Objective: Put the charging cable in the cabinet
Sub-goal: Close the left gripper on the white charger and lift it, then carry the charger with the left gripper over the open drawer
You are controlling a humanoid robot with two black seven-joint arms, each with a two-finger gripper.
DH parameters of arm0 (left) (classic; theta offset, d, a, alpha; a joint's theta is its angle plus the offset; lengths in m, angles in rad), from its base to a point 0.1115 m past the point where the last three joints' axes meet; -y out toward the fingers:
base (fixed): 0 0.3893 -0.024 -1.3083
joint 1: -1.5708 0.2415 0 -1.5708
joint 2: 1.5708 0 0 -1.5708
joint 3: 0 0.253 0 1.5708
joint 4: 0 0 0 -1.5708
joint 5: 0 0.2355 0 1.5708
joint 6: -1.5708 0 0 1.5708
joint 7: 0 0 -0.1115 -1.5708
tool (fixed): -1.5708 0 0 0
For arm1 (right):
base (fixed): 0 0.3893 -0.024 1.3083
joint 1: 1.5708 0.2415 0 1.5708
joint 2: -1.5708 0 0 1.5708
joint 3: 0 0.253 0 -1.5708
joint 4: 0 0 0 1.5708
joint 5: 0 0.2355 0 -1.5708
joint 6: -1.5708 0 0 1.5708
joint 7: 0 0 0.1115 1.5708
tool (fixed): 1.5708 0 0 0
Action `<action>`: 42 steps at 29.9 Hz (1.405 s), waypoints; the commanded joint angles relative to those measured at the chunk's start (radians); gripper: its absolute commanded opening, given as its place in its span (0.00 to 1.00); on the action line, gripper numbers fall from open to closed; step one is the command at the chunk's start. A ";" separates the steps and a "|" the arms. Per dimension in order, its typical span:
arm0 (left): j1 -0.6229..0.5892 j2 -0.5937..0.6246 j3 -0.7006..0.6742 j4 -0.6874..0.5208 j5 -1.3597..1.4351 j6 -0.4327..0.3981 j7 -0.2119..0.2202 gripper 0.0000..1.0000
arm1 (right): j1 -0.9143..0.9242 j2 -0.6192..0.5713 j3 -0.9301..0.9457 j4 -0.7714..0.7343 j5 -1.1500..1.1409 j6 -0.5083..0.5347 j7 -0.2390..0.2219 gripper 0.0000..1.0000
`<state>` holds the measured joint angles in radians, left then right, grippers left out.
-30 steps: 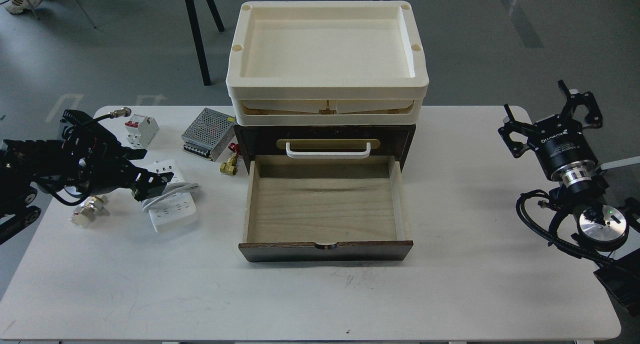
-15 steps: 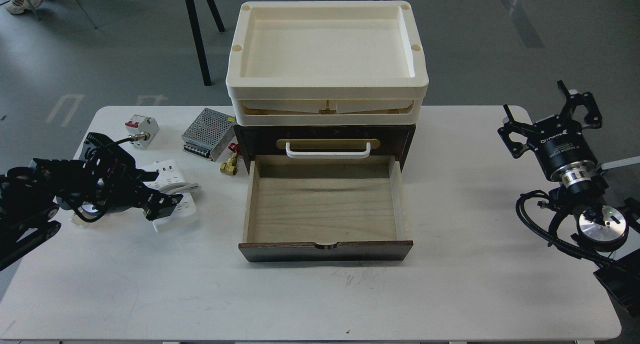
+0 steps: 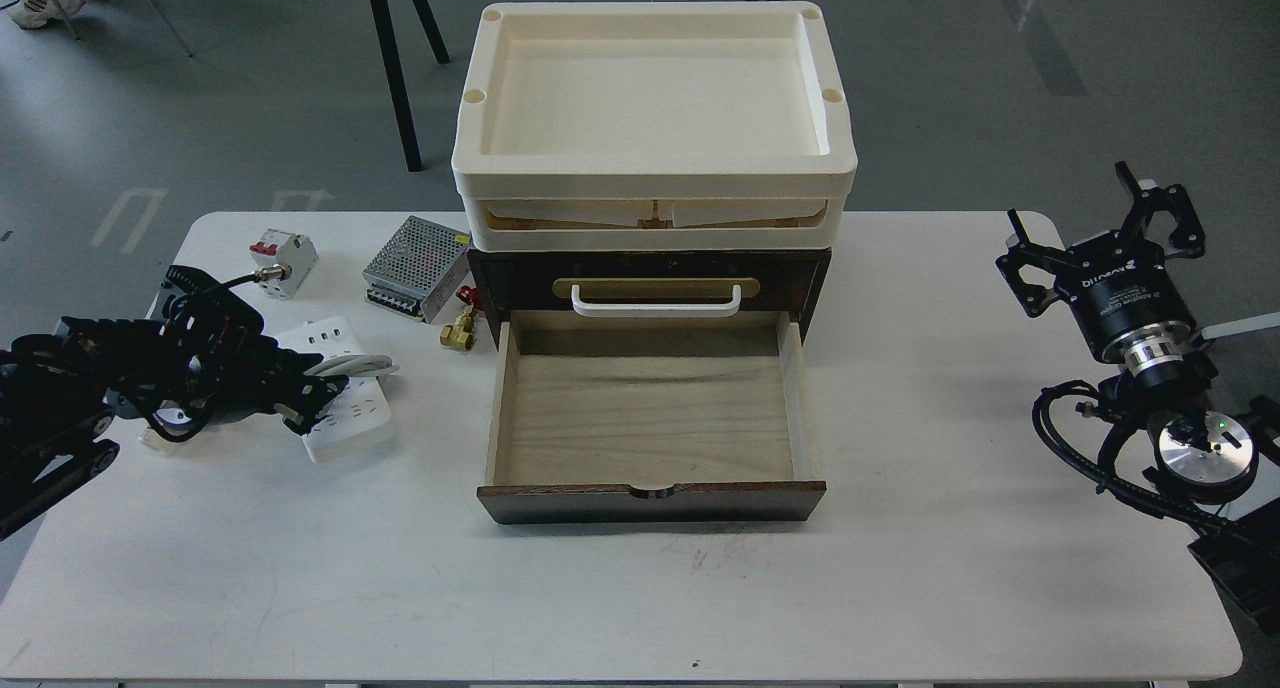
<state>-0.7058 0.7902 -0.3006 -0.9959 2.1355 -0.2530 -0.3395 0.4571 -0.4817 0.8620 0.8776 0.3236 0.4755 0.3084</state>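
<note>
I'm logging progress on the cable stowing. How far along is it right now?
Done: the cabinet has its lower drawer pulled open and nothing in it. In hand: the left gripper is down on the charging cable, which lies on the table left of the drawer; whether the fingers have closed on it is unclear. Left: lifting it, carrying it right and setting it in the drawer. The right gripper sits idle.

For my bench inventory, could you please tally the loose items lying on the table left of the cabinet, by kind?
Power strip: 1
Circuit breaker: 1
Power supply box: 1
Brass fitting: 1
Silver fitting: 1
Total: 5. The left gripper may hide others.
</note>
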 commanded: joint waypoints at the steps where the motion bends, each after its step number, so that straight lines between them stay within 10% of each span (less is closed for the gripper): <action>1: 0.002 -0.003 0.000 0.000 0.000 -0.002 0.002 0.34 | 0.000 0.002 -0.001 0.000 0.000 0.000 0.000 1.00; 16: -0.014 0.004 -0.005 -0.029 -0.002 -0.002 0.002 0.03 | 0.000 0.003 -0.001 -0.002 -0.001 -0.020 0.000 1.00; 35: -0.331 0.376 -0.017 -0.343 -0.008 -0.020 0.002 0.02 | 0.000 0.008 -0.003 -0.003 -0.001 -0.040 0.000 1.00; 42: -0.565 0.365 -0.017 -0.538 -0.008 -0.156 0.008 0.01 | 0.000 0.008 -0.003 -0.002 -0.021 -0.040 0.001 1.00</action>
<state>-1.1744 1.1658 -0.3166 -1.4401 2.1283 -0.3421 -0.3312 0.4571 -0.4741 0.8578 0.8748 0.3113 0.4356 0.3083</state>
